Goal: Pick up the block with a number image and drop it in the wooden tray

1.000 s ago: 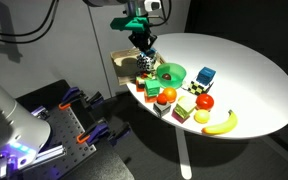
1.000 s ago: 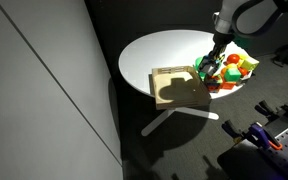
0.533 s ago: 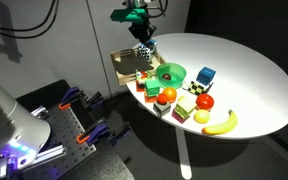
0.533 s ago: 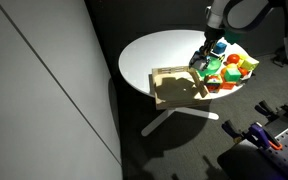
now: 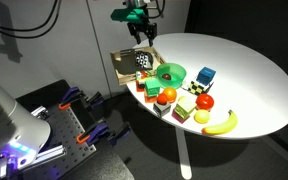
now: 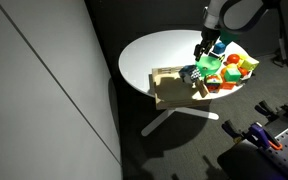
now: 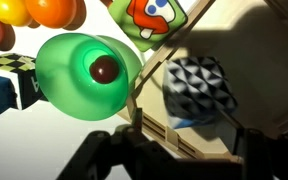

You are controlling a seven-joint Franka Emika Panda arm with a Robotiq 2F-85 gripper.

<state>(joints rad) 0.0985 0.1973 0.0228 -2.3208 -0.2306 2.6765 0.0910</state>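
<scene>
The block with a number image (image 7: 199,88), black-and-white patterned with bluish edges, shows blurred inside the wooden tray (image 7: 156,122) in the wrist view, clear of both fingers. In both exterior views this block (image 5: 142,62) (image 6: 188,72) sits low in the light-tan tray (image 5: 123,68) (image 6: 172,93) at the table's edge. My gripper (image 5: 141,32) (image 6: 206,44) hangs straight above it, open, with nothing between its fingers. The wrist view shows only the dark fingers (image 7: 96,156) at the bottom edge.
A round green dish (image 5: 170,72) (image 7: 84,75) stands right beside the tray. Past it lie a blue cube (image 5: 206,76), yellow-green blocks (image 5: 187,106), an orange ball (image 5: 167,96), a red fruit (image 5: 204,101) and a banana (image 5: 221,123). The white round table (image 5: 254,70) ends close to the tray.
The gripper carried the block from beside the green dish to over the tray, then opened. The block has left the fingers and dropped into the tray.
</scene>
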